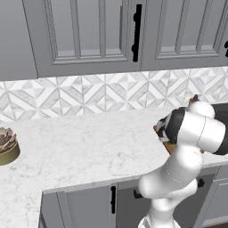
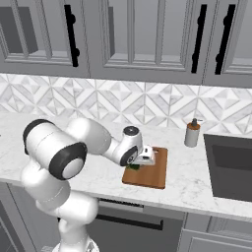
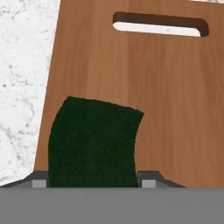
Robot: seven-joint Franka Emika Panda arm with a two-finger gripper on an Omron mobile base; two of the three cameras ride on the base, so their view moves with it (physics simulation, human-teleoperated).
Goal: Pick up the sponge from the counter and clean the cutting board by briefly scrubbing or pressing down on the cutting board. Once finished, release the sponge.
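A: Where is the sponge (image 3: pixel 92 142)?

B: On the cutting board (image 3: pixel 175 105), at the near left part of the board in the hand view, with its dark green top facing the camera. In the right base view a small green patch of it shows under the hand, at the near left end of the board.

A: And the gripper (image 3: pixel 93 180)?

B: Its two dark finger tips stand on either side of the sponge, right against its edges. The sponge looks bowed between them, so the gripper is clenched on the sponge, which is pressed down on the board.

A: How does the board lie?

B: Flat on the white marble worktop (image 2: pixel 197 182), close to the front edge, with its handle slot (image 3: pixel 159 24) at the far end from the hand. In the left base view the arm covers most of it.

A: Any containers about?

B: A small bottle with a dark pump top (image 2: pixel 192 133) stands upright on the worktop just beyond the board's far right corner; I cannot tell what is in it. A sink basin (image 2: pixel 229 167) is set into the worktop to the right. In the left base view, a round olive-coloured bowl (image 1: pixel 9 153) at the far left holds a spiky, pale succulent (image 1: pixel 6 138).
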